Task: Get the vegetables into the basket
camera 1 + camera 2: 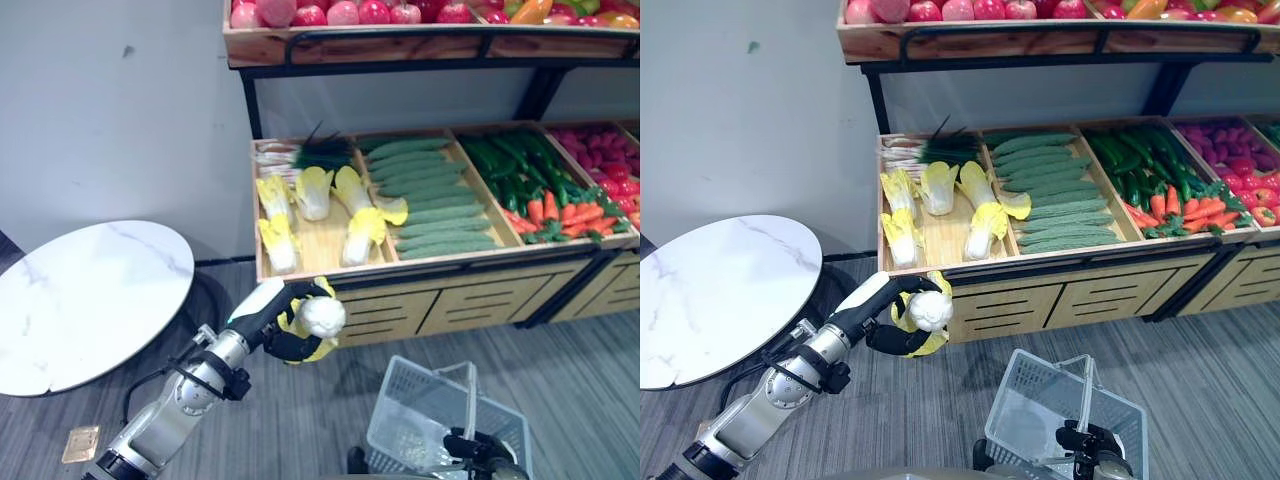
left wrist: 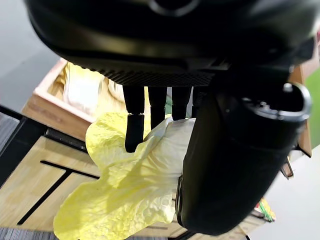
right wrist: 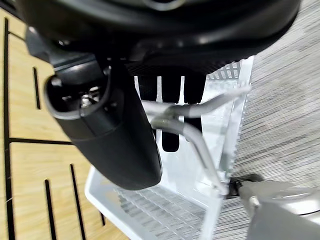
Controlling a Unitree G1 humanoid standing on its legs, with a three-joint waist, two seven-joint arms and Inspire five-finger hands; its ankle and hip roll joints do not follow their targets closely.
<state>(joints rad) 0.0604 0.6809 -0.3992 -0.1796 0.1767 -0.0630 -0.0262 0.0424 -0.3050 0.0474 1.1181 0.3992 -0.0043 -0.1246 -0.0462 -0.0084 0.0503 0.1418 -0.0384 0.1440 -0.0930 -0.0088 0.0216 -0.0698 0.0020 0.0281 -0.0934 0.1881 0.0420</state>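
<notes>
Gripping a yellow-leafed cabbage (image 1: 320,318) with fingers and thumb curled round it, the left hand (image 1: 268,318) hangs in front of the produce shelf (image 1: 420,275). Right hand (image 3: 125,130) is wrapped on the handles of the empty basket (image 1: 420,420), low and to the right, so looks like carry step: next swing it over and drop it in

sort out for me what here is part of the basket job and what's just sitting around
In the job: cabbage held in the left hand; basket, its handle held by the right hand; cabbages in the crate.
Lying about: round table; apples.
</notes>
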